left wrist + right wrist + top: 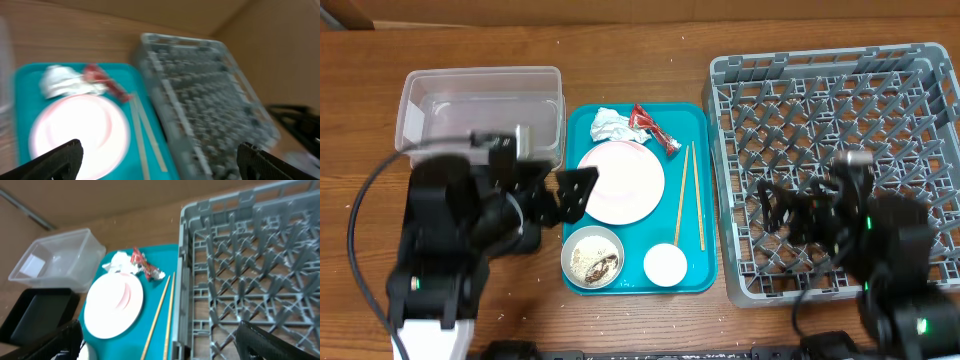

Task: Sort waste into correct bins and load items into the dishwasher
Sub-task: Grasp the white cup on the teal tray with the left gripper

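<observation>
Teal tray (632, 240), overhead: we log the plate (625, 182) just right of the left gripper (582, 193), the nearer arm; the right gripper (772, 210) hangs over the rack (718, 130).
Left wrist: jaws apart, plate ahead-left.
Right wrist: jaws apart; chopsticks (162, 302) run alongside the rack wall.

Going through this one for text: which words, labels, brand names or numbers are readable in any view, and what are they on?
No text can be read in any view.
The red snack wrapper may carry print, but it is too small and blurred to read.
The dish rack, clear tub, teal tray and pink plate show no labels or markings.
</observation>
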Controlling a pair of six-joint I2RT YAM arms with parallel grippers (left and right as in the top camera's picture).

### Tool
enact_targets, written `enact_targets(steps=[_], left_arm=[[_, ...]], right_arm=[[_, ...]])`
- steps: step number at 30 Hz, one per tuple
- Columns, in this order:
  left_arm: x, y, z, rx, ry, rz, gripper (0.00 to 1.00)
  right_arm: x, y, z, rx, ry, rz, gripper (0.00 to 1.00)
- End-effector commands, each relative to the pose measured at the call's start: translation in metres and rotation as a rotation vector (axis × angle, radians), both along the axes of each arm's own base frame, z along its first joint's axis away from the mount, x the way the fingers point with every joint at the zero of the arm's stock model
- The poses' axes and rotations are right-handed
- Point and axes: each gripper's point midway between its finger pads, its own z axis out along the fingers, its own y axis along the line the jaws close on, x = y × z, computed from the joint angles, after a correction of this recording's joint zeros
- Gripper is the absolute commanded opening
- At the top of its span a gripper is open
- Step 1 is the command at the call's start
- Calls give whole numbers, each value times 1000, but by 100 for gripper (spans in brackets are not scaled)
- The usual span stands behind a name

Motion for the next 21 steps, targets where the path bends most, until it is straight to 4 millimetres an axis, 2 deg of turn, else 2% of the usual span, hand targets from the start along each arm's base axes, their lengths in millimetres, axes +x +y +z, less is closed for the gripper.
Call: enact_targets(steps=[1,3,4,8,10,13,14,16,21], left_arm=[[-16,-39,21,-98,3,-238,100],[-18,-50,1,-69,89,-255,100],[-20,-56,-17,-21,152,-247,100],[-31,-64,-83,282,304,-187,100],[-35,-67,-105,417,325,-179,100],[-40,-80,-129,520,358,-210,99],[-42,-84,-136,533,379,-223,89],[-44,-91,-155,569,431,-249,77],[-50,-103,-207,647,580,-301,56]], right_arm=[[14,11,12,24,55,39,100],[24,12,6,17,100,37,100],[29,13,3,16,117,36,100],[40,12,-11,88,211,-38,100],[43,8,-15,102,234,-66,100],[46,1,-16,107,237,-92,100],[46,-1,-16,108,237,-97,100],[44,-3,-18,106,247,-103,100],[39,-3,-23,101,280,-104,100]])
